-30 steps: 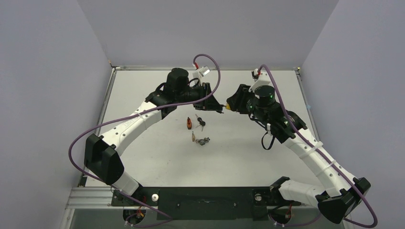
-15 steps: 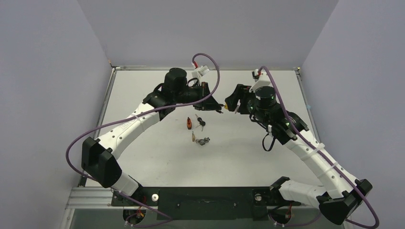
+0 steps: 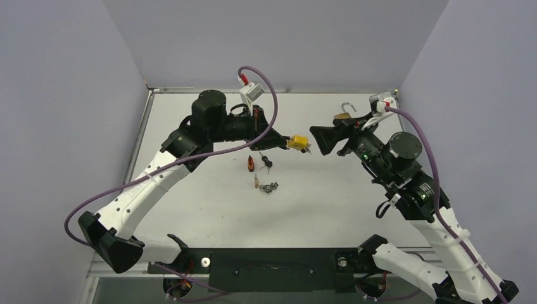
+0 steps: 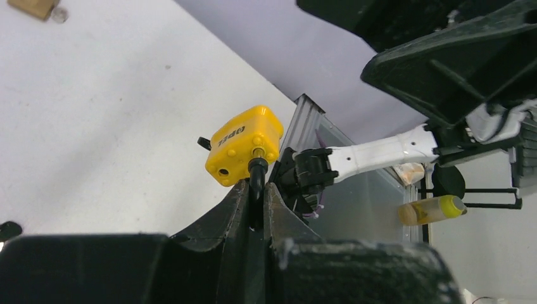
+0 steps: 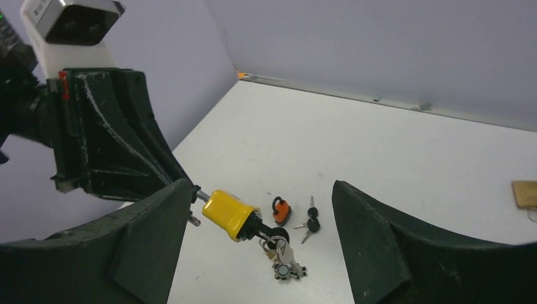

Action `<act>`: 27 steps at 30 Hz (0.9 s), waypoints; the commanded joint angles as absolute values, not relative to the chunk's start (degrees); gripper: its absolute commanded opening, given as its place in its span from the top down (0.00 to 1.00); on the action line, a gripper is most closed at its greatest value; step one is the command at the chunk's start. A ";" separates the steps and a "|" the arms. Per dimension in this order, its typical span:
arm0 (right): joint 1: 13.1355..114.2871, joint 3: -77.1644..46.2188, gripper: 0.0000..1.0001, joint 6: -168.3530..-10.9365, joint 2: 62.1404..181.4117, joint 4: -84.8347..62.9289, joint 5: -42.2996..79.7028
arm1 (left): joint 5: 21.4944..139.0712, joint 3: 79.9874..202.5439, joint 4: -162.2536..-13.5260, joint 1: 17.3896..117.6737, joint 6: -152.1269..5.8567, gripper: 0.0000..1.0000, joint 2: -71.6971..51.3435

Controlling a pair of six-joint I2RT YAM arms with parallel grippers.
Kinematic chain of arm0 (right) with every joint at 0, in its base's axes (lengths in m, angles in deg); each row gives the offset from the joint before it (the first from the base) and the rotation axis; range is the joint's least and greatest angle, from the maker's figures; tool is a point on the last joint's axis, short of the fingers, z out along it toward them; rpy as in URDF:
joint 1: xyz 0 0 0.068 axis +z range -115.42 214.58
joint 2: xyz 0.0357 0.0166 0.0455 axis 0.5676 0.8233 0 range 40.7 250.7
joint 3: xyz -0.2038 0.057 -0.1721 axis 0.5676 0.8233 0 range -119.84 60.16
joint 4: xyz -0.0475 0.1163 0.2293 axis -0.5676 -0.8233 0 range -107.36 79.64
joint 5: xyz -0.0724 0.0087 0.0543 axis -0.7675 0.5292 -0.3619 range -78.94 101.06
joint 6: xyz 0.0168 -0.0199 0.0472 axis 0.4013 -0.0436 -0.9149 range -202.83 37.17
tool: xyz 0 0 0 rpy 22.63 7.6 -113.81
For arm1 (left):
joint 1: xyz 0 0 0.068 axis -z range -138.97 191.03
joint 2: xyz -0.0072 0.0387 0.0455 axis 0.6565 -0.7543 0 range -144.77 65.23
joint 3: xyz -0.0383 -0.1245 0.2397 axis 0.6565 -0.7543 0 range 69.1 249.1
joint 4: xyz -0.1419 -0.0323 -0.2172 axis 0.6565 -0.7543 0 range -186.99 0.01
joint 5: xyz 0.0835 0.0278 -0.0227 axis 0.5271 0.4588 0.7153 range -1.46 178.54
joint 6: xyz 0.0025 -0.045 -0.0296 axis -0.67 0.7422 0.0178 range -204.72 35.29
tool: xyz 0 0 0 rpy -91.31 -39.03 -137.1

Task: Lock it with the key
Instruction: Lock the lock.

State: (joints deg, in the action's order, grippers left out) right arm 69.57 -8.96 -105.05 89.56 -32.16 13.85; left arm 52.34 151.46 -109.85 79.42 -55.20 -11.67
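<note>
At left gripper's tip juts boxy yellow padlock.

From overhead I have the left claw reaching in from the left at mid-counter, toward the back. The held padlock is pinched at its tip, up off the counter. The right claw faces it from the right, jaws standing wide, just beside the held padlock and not touching it. Below that pair, nearer me, the small padlock lies on the counter with the loose keys just to its right. Nearer again sits the key bunch. The far padlock lies behind the right claw, toward the back right corner.
</note>
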 commanded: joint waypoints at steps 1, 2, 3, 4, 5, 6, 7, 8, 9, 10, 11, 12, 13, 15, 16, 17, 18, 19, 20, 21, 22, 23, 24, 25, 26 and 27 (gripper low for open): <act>69.97 -9.14 0.23 -101.61 87.79 -23.66 29.25 | 47.52 156.85 -101.93 80.73 -55.46 1.00 -5.61; 69.94 -9.56 0.23 -101.58 88.04 -23.29 33.16 | 46.82 157.57 -101.63 80.93 -55.28 1.00 -5.30; 70.01 -10.73 0.23 -101.56 88.32 -22.89 35.16 | 46.41 157.98 -101.12 80.97 -54.68 1.00 -4.83; 70.01 -11.36 0.23 -101.51 89.03 -22.77 38.95 | 45.76 158.75 -100.87 80.99 -54.32 1.00 -4.61; 70.01 -12.65 0.23 -101.50 89.43 -22.49 41.13 | 45.53 159.01 -100.14 81.05 -53.54 1.00 -4.17; 70.05 -13.20 0.24 -101.84 90.14 -21.78 45.01 | 45.09 159.38 -99.81 81.10 -52.68 1.00 -3.80; 70.02 -13.92 0.24 -102.23 90.38 -21.21 47.98 | 44.89 159.67 -99.19 81.10 -52.22 1.00 -3.65; 70.01 -14.15 0.23 -102.88 90.84 -20.04 49.30 | 44.41 159.74 -98.86 81.11 -51.41 1.00 -3.34; 70.01 -14.51 0.24 -103.27 91.08 -19.46 51.40 | 44.02 159.67 -98.03 81.11 -50.97 1.00 -3.16; 70.00 -14.62 0.24 -104.16 91.41 -18.24 52.28 | 43.87 159.65 -97.75 81.11 -50.35 1.00 -2.80; 70.00 -14.78 0.24 -104.57 91.63 -17.72 53.78 | 43.69 159.63 -97.25 81.07 -50.17 1.00 -2.67; 70.11 -14.80 0.25 -105.49 91.95 -16.75 54.35 | 43.71 159.58 -97.14 81.09 -49.89 1.00 -2.24; 70.19 -14.76 0.27 -105.85 91.99 -16.28 55.30 | 43.72 159.50 -96.83 81.06 -49.72 1.00 -2.08; 70.53 -14.62 0.30 -106.60 92.18 -15.38 56.03 | 43.47 159.53 -96.30 81.04 -49.19 1.00 -1.64; 70.77 -14.61 0.31 -106.73 92.24 -15.24 56.13 | 43.37 159.53 -95.90 81.09 -48.83 1.00 -1.43; 70.87 -14.58 0.34 -106.77 92.31 -15.22 56.32 | 43.30 159.54 -95.71 81.08 -48.67 1.00 -1.37; 71.14 -14.44 0.36 -106.94 92.47 -15.13 56.41 | 43.29 159.58 -95.51 81.10 -48.43 1.00 -1.23; 71.28 -14.41 0.39 -107.02 92.47 -15.07 56.48 | 43.35 159.61 -95.43 81.06 -48.43 1.00 -1.18; 71.51 -14.20 0.41 -107.25 92.38 -14.99 56.49 | 43.36 159.62 -95.44 81.09 -48.42 1.00 -1.08; 71.59 -14.11 0.44 -107.30 92.29 -14.87 56.52 | 43.45 159.62 -95.49 81.04 -48.42 1.00 -1.10; 71.79 -13.82 0.45 -107.47 92.11 -14.76 56.47 | 43.50 159.58 -95.48 81.03 -48.37 1.00 -1.03; 71.86 -13.70 0.47 -107.54 92.00 -14.76 56.40 | 43.66 159.55 -95.46 80.96 -48.39 1.00 -1.04; 72.03 -13.39 0.48 -107.60 91.92 -14.71 56.36 | 43.78 159.50 -95.34 80.99 -48.34 1.00 -0.97; 72.07 -13.22 0.49 -107.69 91.76 -14.69 56.29 | 43.84 159.46 -95.21 80.95 -48.33 1.00 -0.92; 72.10 -12.96 0.49 -107.70 91.76 -14.67 56.12 | 43.87 159.37 -94.97 80.99 -48.24 1.00 -0.90; 72.15 -12.79 0.50 -107.79 91.67 -14.71 55.90 | 43.85 159.30 -94.85 80.99 -48.15 1.00 -0.93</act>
State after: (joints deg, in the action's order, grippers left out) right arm 71.38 -12.94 -107.01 92.38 -19.09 54.11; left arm 43.27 156.64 -101.30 80.98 -48.88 -2.43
